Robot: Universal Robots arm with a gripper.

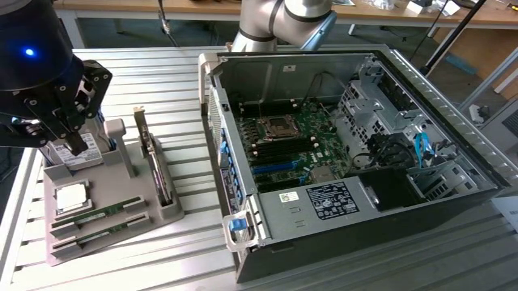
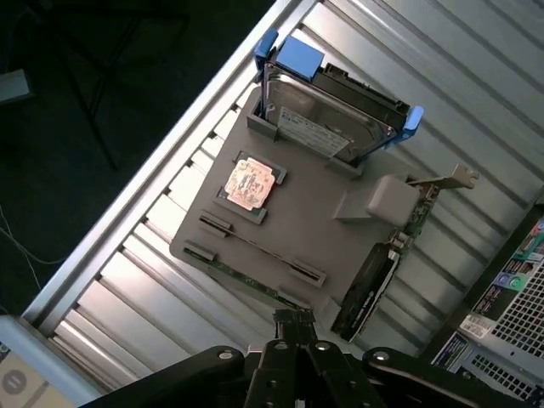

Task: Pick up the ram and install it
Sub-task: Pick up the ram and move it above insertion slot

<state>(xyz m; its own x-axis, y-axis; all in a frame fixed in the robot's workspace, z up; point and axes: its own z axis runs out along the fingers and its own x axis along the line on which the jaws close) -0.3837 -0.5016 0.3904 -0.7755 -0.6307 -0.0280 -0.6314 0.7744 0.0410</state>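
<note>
Claw (image 1: pixel 77 144) hangs over the front of the grey holder plate (image 1: pixel 121 182), high above the ram sticks. Its fingers are drawn narrow, with nothing between them. In the wrist view the claw (image 2: pixel 296 321) looks down on the whole holder plate (image 2: pixel 314 221). First ram stick (image 1: pixel 101 213) stands on edge in a slot of the plate, just beside the square processor (image 1: pixel 71 197). Second ram stick (image 1: pixel 101 233) sits parallel in the next slot, nearest the plate's front edge. In the wrist view the first ram stick (image 2: pixel 255 246) and second ram stick (image 2: pixel 246 276) show as thin lines between end clips. Air just above both sticks is open. An upright expansion card (image 1: pixel 154 163) with metal bracket stands on the plate's side toward the computer case (image 1: pixel 404 66), taller than the sticks. The hard drive (image 2: pixel 331 115) in its blue carrier stands at the far end, with the processor (image 2: pixel 249 183) between it and the sticks. The plate lies close to the slatted worktop (image 1: pixel 178 79) edge, and the wrist view shows dark floor beyond that worktop (image 2: pixel 127 280) edge. A strip of bare worktop separates the plate from the case. The case lies open-side up, motherboard (image 1: pixel 299 139) exposed, and its walls rise around the board.
</note>
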